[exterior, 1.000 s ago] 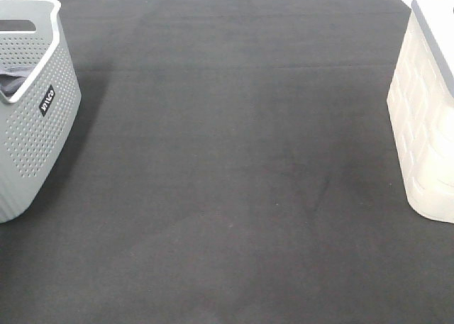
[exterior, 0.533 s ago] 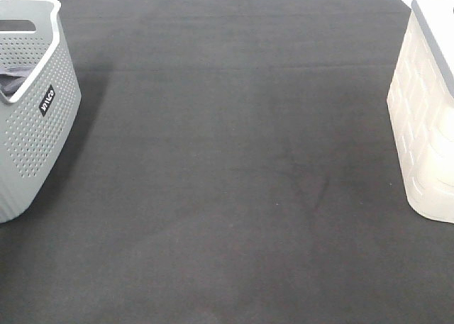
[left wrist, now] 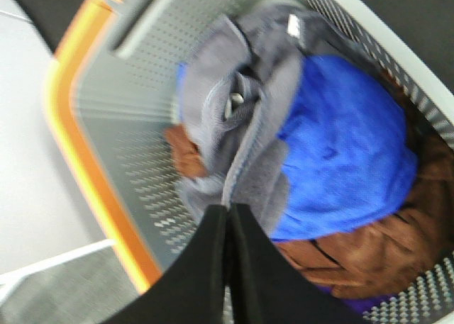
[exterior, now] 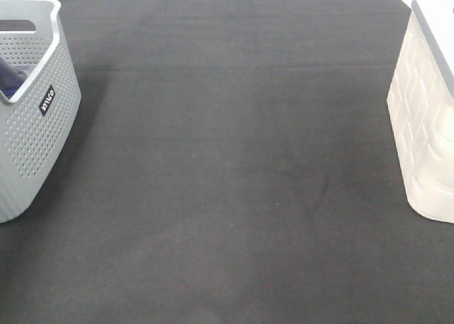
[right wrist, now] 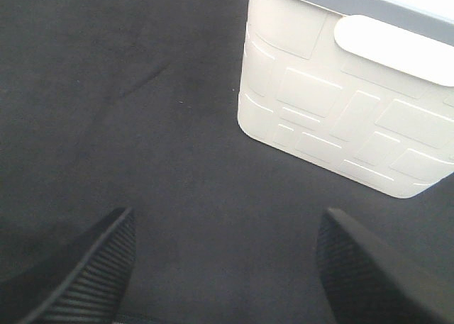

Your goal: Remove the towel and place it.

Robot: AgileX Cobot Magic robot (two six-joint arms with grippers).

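Note:
In the left wrist view the greyish-lavender towel, with a small white tag, lies bunched on top of the pile in the grey perforated basket. My left gripper is above the pile, with its jaws pressed together on a raised fold of the towel. The view is blurred. In the exterior high view the basket stands at the left edge with a sliver of dark cloth at its rim; neither gripper shows there. My right gripper is open and empty above the black mat.
A bright blue cloth and a brown cloth lie in the basket beside and under the towel. A cream-white basket stands at the right edge, also in the right wrist view. A black mat lies between the baskets.
In the exterior high view the cloth at the grey basket's rim has shifted: it looked grey before and is now a darker, bluish sliver. The baskets have not moved.

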